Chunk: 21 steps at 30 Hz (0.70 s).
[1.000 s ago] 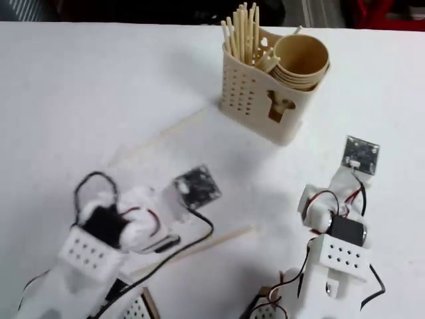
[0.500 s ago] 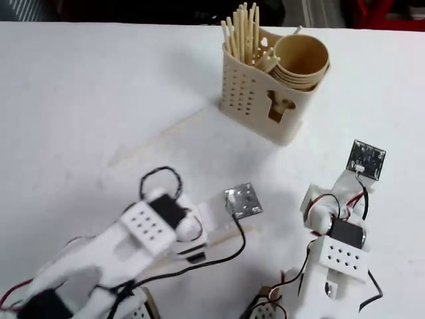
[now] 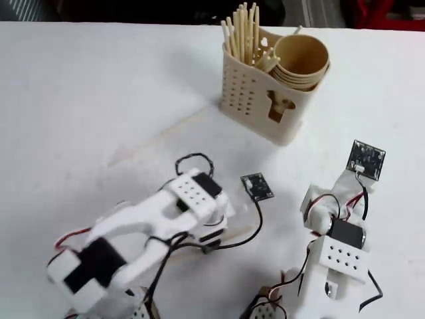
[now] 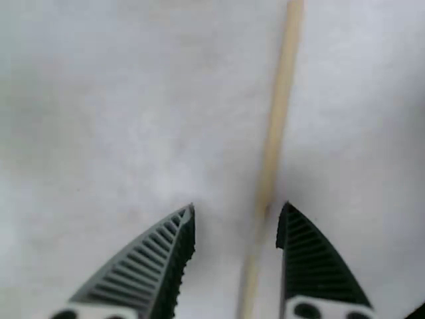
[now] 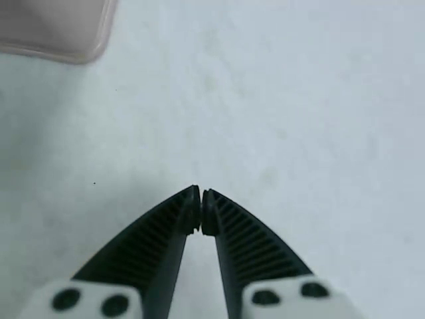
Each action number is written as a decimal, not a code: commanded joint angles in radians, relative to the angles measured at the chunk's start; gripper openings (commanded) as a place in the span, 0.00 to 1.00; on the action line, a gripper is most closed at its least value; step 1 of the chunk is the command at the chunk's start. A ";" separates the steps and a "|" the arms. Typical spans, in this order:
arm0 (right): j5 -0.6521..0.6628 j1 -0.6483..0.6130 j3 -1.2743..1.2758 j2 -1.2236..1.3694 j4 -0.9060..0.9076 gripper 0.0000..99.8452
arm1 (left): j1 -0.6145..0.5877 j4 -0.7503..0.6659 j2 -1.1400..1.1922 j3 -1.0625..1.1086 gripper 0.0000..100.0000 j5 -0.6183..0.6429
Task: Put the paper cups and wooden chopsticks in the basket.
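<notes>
Left tool open astride a loose chopstick, and this pinch looks tricky!
The left tool (image 4: 239,207) hangs spread over the chopstick (image 4: 275,119), which sits off-centre, close to one jaw. Closing could roll or skid that thin, pale, smooth stick across the counter (image 3: 99,86). It lies flat, apart from the basket (image 3: 249,93) holding paper cups (image 3: 302,56). Right tool (image 5: 200,199) pinched closed, empty.
</notes>
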 commanded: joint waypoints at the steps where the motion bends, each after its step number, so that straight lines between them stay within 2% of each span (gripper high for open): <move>1: -0.005 0.012 -0.005 -0.008 -0.012 0.02 | 0.013 -0.005 0.091 -0.089 0.21 0.044; 3: -0.005 0.012 -0.005 -0.008 -0.012 0.02 | 0.010 -0.003 0.122 -0.118 0.20 0.069; 11: -0.005 0.012 -0.005 -0.008 -0.012 0.02 | 0.038 -0.002 0.174 -0.140 0.03 0.064; 16: -0.005 0.012 0.009 -0.016 -0.016 0.02 | 0.041 0.060 0.170 -0.164 0.02 0.035; 21: -0.005 0.012 0.012 -0.016 -0.016 0.02 | 0.036 0.192 0.170 -0.273 0.02 0.035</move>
